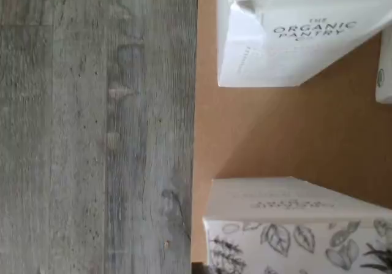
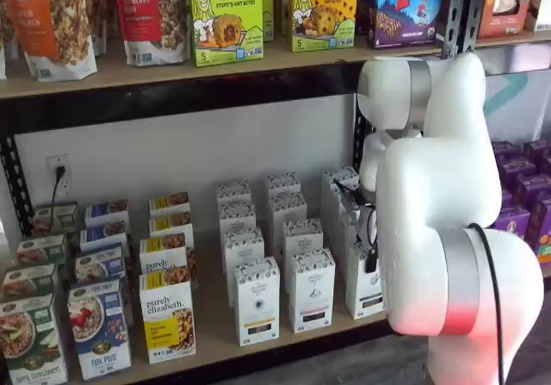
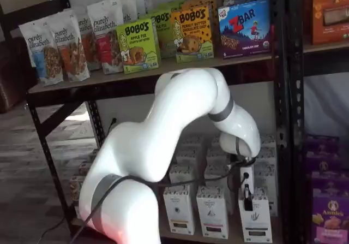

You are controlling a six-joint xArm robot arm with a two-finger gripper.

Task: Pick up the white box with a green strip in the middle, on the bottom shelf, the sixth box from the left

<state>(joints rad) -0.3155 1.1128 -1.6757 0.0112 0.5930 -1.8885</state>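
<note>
The white box (image 2: 362,292) stands at the right end of the front row on the bottom shelf (image 2: 211,338), with a dark strip low on its front. It also shows as the white box (image 3: 256,221) under the wrist. My gripper (image 2: 371,260) reaches down over its top from the white arm. One black finger lies against the carton's front, and the gripper (image 3: 248,203) is about half open. In the wrist view, two patterned white cartons (image 1: 294,41) stand on the pale shelf board (image 1: 288,133); I cannot tell whether either is the same one.
Like white cartons (image 2: 310,290) stand close on the left and in rows behind. Cereal boxes (image 2: 99,329) fill the shelf's left part. The board above carries Bobo's boxes (image 2: 225,15). A black rack upright (image 2: 456,6) and purple boxes (image 2: 516,217) are at the right. Grey plank floor (image 1: 98,127) lies below.
</note>
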